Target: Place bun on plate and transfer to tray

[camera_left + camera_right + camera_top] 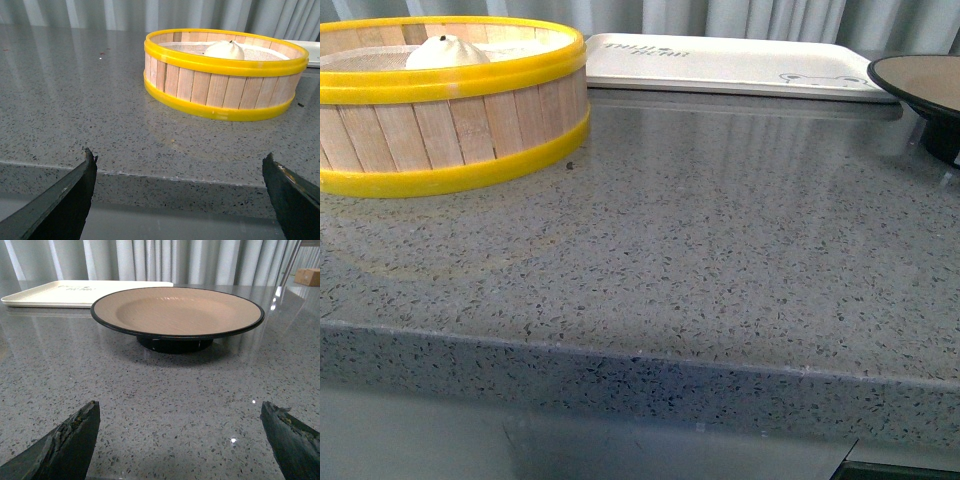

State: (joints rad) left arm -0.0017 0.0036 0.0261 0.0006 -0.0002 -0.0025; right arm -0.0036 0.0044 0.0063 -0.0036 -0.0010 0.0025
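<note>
We judge no step done: the small white domed bun [445,50] sits in the yellow-rimmed wooden steamer [450,125], the round dark plate [177,310] is bare, and the left claw [179,159] and right claw [180,409] are spread wide, empty.

Kitchen-style counter setup
A grey speckled stone surface [720,250] carries a yellow-rimmed wooden steamer basket [450,120], backed by pale grey pleated curtains [150,260].

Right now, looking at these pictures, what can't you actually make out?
The bun: lower part hidden behind the steamer basket wall, front and left wrist views.
The plate: cut off by the front view's right edge.
The tray: its lettering is too small to read.
The left tool and right tool: only fingertips show, cut by the wrist views' edges.
</note>
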